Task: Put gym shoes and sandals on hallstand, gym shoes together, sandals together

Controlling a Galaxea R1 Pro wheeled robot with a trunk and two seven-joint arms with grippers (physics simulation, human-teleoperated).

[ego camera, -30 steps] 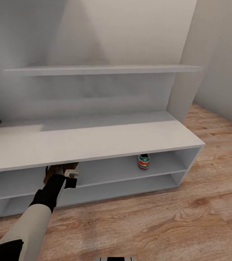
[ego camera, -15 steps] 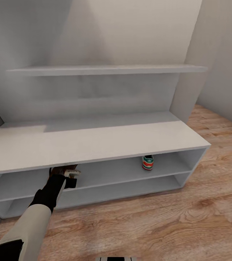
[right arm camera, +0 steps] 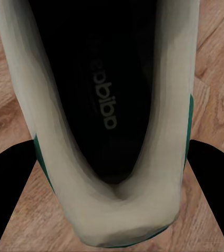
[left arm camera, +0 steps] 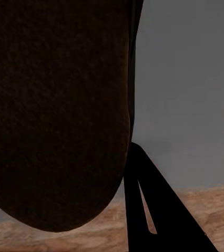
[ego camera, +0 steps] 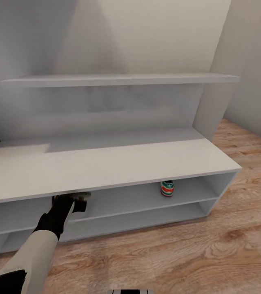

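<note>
Fingers (right arm camera: 7,178) of the right gripper (right arm camera: 112,184) flank a gym shoe (right arm camera: 109,205) at its heel; we read them as closed on it, its long axis running away from the camera over the corridor floor (right arm camera: 217,52). The left gripper (ego camera: 75,201) reaches under the top board of the hallstand (ego camera: 105,163), at its upper tier, carrying a brown sandal (left arm camera: 54,115) that hangs along one dark finger (left arm camera: 154,210); we judge the grip closed, though contact is hidden. A second gym shoe (ego camera: 167,188) stands on the same tier, toward the hallstand's right end, heel outward. We judge the left arm nearer the shelf. The board cuts off the left fingertips
</note>
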